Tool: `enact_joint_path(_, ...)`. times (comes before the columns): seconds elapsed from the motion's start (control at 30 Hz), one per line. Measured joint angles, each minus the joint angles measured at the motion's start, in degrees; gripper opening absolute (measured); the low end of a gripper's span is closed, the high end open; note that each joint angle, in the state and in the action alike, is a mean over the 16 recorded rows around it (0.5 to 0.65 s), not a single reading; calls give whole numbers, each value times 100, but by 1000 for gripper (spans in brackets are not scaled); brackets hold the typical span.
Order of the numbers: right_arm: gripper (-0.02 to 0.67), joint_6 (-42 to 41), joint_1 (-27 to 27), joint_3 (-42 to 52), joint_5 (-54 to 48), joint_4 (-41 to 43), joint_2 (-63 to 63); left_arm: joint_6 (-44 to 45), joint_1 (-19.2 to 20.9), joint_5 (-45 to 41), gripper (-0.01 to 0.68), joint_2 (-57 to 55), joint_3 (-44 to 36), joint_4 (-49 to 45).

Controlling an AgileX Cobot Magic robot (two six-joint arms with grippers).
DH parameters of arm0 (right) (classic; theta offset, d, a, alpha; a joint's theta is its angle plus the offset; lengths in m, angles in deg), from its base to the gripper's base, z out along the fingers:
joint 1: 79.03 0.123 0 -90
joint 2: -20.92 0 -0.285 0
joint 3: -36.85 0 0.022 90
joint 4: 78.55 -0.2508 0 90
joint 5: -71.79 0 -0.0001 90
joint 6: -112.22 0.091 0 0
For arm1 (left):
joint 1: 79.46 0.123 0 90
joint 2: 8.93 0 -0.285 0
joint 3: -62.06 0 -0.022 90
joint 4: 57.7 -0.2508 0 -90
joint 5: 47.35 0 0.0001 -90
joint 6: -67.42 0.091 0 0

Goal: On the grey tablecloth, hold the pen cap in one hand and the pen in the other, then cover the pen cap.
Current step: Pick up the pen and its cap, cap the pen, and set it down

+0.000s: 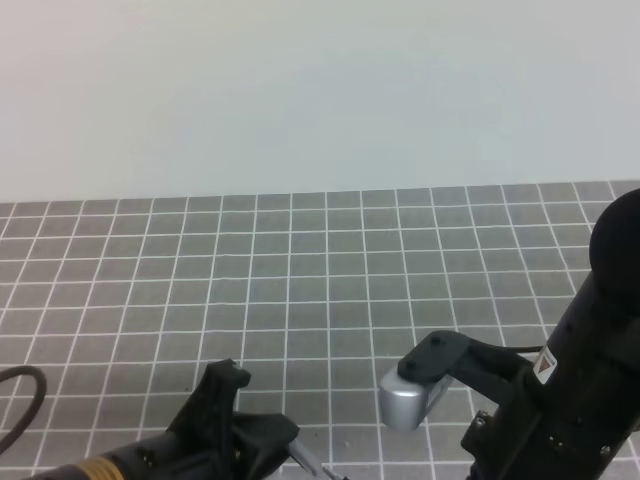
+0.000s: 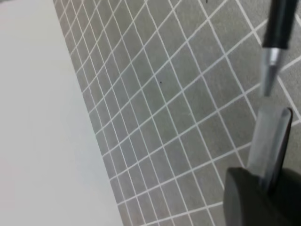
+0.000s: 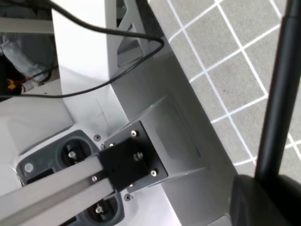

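The grey tablecloth (image 1: 330, 270) covers the table. In the right wrist view the pen (image 3: 277, 94) rises as a long black stick out of my right gripper (image 3: 262, 181), which is shut on it. Its silvery tip (image 2: 269, 66) points down at my left gripper (image 2: 265, 174) and ends just short of it. A short grey, dark-edged piece, blurred, stands in the left jaws: the pen cap (image 2: 272, 136). From above, the left gripper (image 1: 285, 440) sits at the bottom edge with the pen tip (image 1: 310, 462) beside it. The right fingers are out of that view.
The right arm (image 1: 570, 390) and its silver wrist camera (image 1: 408, 398) fill the bottom right corner. A black cable (image 1: 20, 395) loops at the bottom left. A pale wall (image 1: 320, 90) rises behind the cloth. The robot's metal frame and cables (image 3: 117, 94) show beside the cloth.
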Motion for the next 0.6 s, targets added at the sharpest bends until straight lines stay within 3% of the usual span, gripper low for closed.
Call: enact_joint_path(0.6, 69, 122, 0, 0, 99, 20, 84, -51, 0, -60, 78, 19, -4, -266)
